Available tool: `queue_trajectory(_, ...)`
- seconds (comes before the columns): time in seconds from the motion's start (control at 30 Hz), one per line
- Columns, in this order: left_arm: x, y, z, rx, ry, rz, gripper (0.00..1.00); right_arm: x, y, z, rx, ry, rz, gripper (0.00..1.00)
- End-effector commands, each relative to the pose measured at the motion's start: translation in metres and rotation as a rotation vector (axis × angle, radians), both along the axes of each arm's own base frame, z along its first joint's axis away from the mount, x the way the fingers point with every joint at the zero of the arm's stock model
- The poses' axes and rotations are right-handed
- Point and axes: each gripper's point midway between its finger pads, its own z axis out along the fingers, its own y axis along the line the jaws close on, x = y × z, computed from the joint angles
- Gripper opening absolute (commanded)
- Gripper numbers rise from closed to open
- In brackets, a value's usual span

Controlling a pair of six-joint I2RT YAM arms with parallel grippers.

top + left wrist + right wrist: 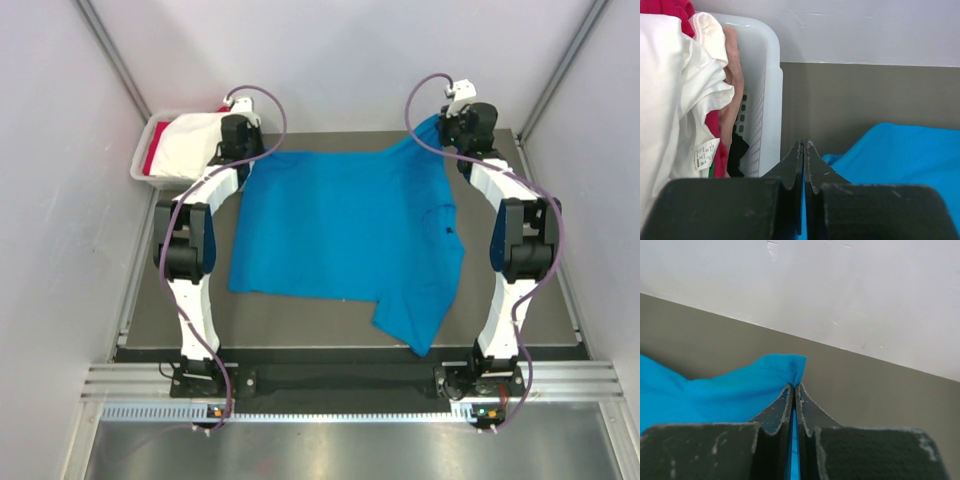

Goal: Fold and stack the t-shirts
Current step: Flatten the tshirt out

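A bright blue t-shirt [345, 225] lies spread on the dark table, a small dark mark near its right side and one sleeve hanging toward the front edge. My left gripper [246, 152] is shut on the shirt's far left corner; blue cloth [900, 155] shows between the shut fingers in the left wrist view. My right gripper [447, 135] is shut on the far right corner, which is lifted; in the right wrist view the blue cloth [715, 390] bunches at the fingertips [794, 387]. White [188, 145] and red [156, 158] shirts lie heaped in the tub.
A pale grey plastic tub [142, 160] stands at the table's far left corner, close beside my left gripper; its slotted wall [762, 100] fills the left of the left wrist view. White walls enclose the table on three sides.
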Motion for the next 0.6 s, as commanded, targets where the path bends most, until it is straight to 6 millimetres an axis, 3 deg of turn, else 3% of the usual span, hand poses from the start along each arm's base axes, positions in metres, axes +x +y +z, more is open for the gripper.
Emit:
queue_trajectory(0.0,0.002,0.001,0.032,0.005,-0.090,-0.013,0.00,0.000,-0.006,0.037,0.034,-0.075,-0.003,0.00)
queue_trajectory(0.13,0.002,-0.006,0.034,-0.033,-0.091,-0.038,0.00,-0.016,-0.004,0.033,0.111,-0.049,-0.018,0.00)
queue_trajectory(0.23,0.002,-0.012,0.031,-0.041,-0.091,-0.042,0.00,-0.024,0.000,0.012,0.167,0.003,-0.028,0.00)
queue_trajectory(0.37,0.001,-0.021,0.023,-0.026,-0.074,-0.047,0.00,-0.016,-0.005,-0.018,0.149,0.066,-0.051,0.00)
queue_trajectory(0.57,0.007,-0.008,0.014,0.013,-0.056,0.034,0.00,0.010,-0.007,-0.013,0.078,0.041,-0.024,0.00)
